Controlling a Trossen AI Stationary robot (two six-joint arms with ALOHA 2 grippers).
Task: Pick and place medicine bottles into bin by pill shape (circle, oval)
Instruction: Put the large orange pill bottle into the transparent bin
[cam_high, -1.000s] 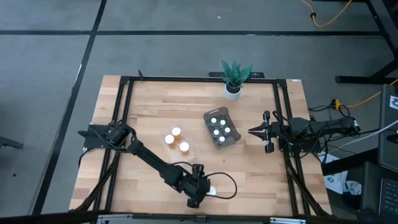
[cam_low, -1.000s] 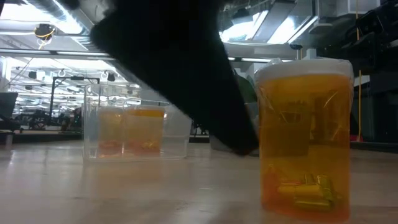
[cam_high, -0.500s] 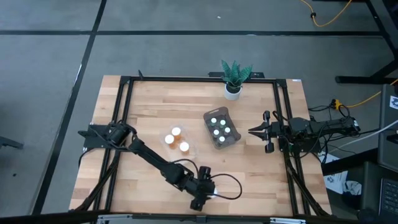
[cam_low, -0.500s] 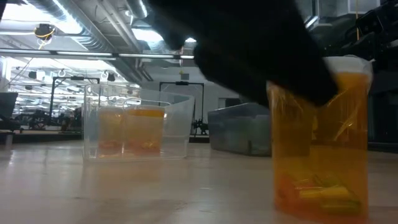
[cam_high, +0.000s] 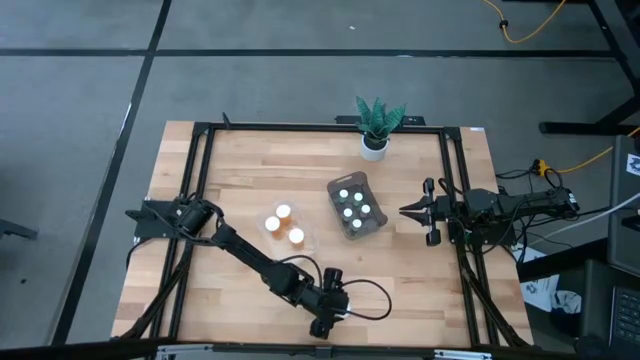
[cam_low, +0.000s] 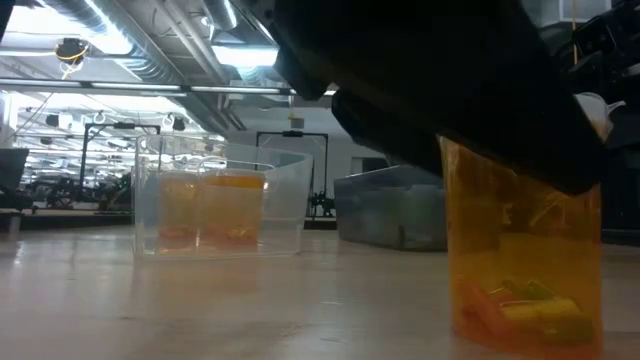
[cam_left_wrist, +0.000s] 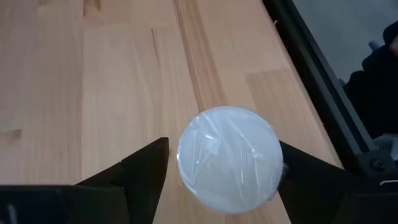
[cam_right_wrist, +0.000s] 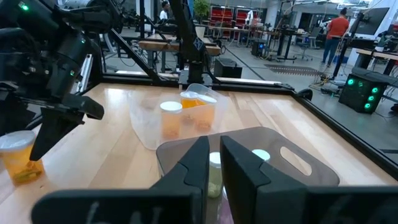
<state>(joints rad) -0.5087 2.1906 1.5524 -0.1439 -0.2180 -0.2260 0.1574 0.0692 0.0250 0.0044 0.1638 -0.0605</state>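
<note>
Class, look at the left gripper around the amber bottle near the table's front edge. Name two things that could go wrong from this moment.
1. The left gripper straddles the amber bottle unevenly: one finger seems to touch the white cap while a gap shows at the other. Closing could tip it.
2. The bottle stands close to the table's front frame rail; if knocked, it might roll off.

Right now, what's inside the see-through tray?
The clear tray holds three amber bottles with white caps. In the low view their orange bodies show through its wall, and the pills inside them show faintly at the bottom.
</note>
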